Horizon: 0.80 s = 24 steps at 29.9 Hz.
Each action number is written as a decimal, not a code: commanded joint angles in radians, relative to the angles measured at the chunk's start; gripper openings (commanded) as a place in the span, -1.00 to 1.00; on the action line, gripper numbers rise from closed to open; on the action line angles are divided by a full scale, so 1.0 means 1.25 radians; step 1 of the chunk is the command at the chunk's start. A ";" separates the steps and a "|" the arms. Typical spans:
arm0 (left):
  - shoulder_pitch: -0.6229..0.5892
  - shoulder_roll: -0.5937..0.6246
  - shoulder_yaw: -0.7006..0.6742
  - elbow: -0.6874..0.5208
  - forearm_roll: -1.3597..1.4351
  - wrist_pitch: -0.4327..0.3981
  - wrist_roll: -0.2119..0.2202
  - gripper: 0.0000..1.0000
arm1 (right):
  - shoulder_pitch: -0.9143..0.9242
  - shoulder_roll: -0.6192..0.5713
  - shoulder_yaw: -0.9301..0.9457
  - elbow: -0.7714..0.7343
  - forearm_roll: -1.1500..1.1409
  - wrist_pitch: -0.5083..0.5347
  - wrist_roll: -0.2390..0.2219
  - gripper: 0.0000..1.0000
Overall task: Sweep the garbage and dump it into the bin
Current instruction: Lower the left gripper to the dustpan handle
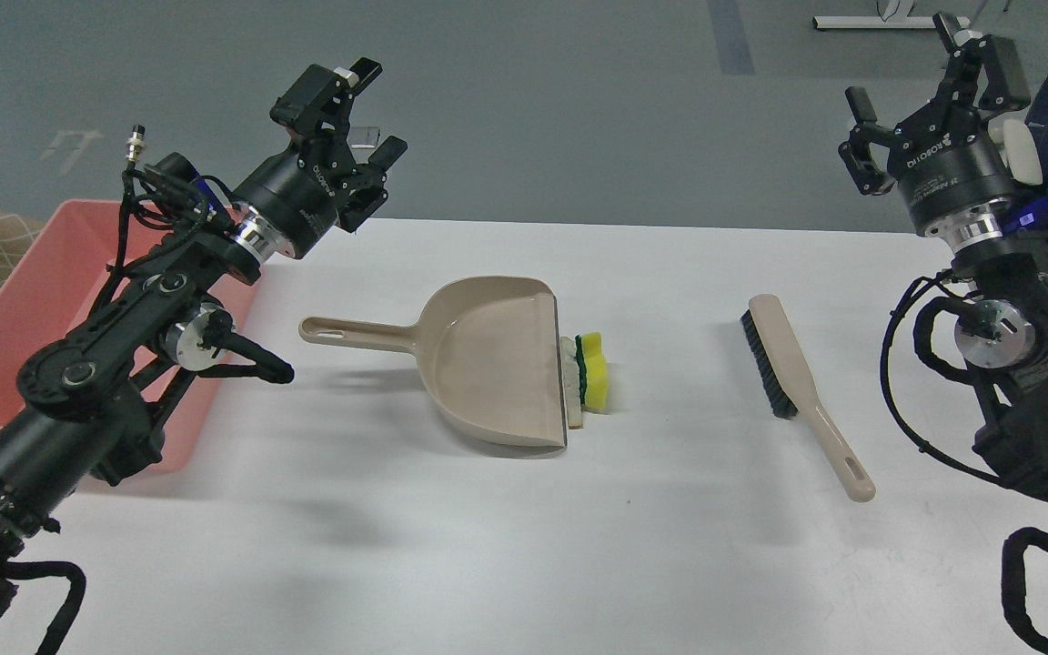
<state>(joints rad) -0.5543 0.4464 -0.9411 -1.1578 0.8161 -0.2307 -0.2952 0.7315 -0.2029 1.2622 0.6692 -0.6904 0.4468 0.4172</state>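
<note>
My left gripper [356, 114] and right gripper [929, 77] hang with jaws released, grasping nothing. On the tabletop [524, 546], the garbage [589, 368] touches the dustpan [488, 359] at its 3 o'clock edge. The bin [24, 300] lies at 9 o'clock, the brush [792, 377] at 3 o'clock.

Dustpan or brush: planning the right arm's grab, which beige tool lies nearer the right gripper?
The brush, right of the sponge; the dustpan lies left.

Left gripper [362, 111] raised, fingers spread; right gripper [929, 86] likewise.
</note>
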 commanded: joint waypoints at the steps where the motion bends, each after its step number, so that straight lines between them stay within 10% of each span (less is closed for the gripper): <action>1: 0.088 0.097 -0.001 -0.148 0.047 0.051 0.004 0.95 | 0.000 -0.012 0.000 0.000 0.000 0.000 -0.001 1.00; 13: 0.384 0.212 -0.015 -0.393 0.190 0.259 0.004 0.95 | -0.005 -0.025 0.000 -0.003 0.000 -0.002 0.000 1.00; 24: 0.505 0.118 0.002 -0.394 0.260 0.394 0.004 0.95 | -0.004 -0.025 -0.001 -0.004 0.000 -0.002 -0.001 1.00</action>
<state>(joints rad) 0.0582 0.6281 -0.9432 -1.6737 1.1146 0.2257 -0.2899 0.7255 -0.2339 1.2611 0.6656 -0.6904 0.4449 0.4167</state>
